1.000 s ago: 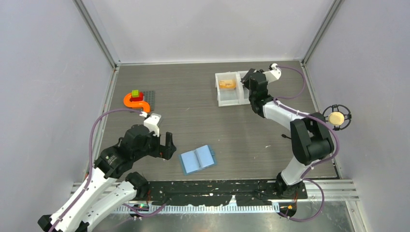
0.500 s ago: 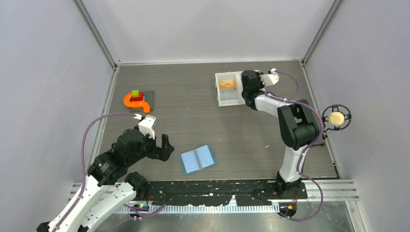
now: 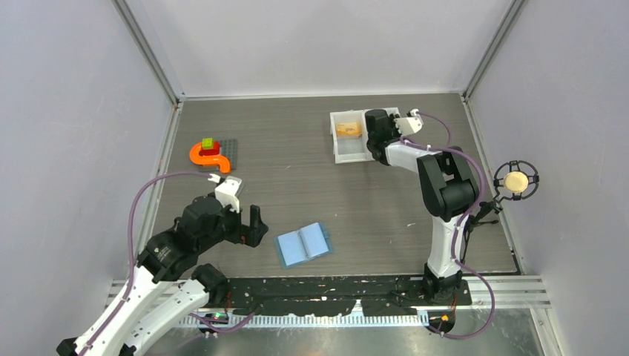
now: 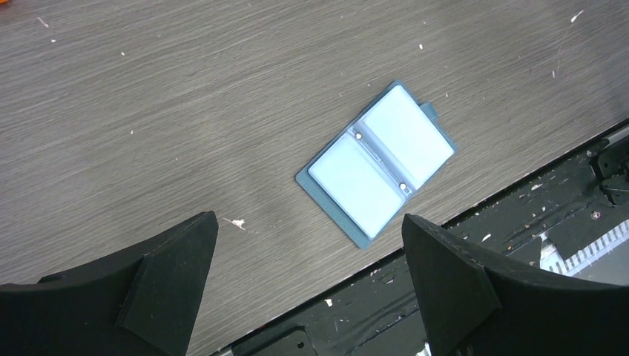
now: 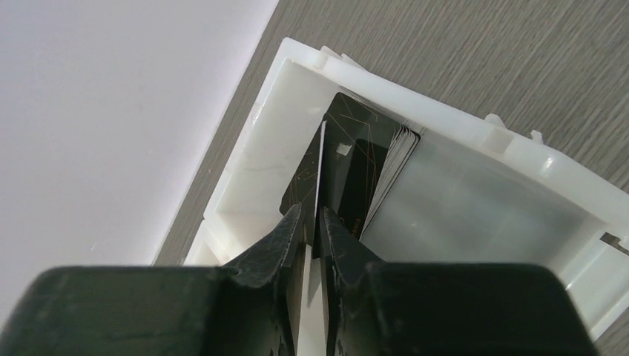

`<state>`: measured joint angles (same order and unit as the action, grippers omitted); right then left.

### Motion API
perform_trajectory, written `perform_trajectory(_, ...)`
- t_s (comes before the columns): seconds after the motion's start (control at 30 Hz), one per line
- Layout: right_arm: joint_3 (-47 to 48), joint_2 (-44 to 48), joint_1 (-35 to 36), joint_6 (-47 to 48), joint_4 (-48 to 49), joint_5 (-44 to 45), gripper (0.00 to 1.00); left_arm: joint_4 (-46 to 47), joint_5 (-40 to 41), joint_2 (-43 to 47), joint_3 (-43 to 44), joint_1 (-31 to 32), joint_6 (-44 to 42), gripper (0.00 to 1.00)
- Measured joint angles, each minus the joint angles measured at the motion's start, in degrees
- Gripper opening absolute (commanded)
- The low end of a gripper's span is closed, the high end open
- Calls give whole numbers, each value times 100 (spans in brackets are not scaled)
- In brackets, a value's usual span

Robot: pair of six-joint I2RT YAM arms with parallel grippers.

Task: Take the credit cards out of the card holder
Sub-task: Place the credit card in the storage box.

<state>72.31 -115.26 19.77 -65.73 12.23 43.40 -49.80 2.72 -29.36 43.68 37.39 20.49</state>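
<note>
Two fingers of your right gripper [image 5: 311,216] are opening around a thin dark black-brown credit card [image 5: 307,178] directly over the white two-compartment plastic tray [image 5: 475,208]. This looks like drop-off, with release under way. Beyond your spread left gripper [image 4: 308,222] lies the light-blue soft bifold card holder [image 4: 380,167], opened flat.

Grey table [image 3: 297,178]: card holder [image 3: 303,244] (open), tray [image 3: 335,141], baseplate [image 3: 230,147]

No legible text, brand, number or sign found in any view. Dark cards [image 5: 356,141], centre of right-wrist frame, marked only with thin gold lines and small pale square; no characters made out. Card holder [image 4: 380,165], centre-right of left-wrist frame, shown with plain pale pockets. In top view, every surface too small for lettering to be read.
</note>
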Motion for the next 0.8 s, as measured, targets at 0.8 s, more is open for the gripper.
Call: perform_trajectory(0.8,393,-201,-160,55,-417,-249,22,0,7,96,-2,0,0,100)
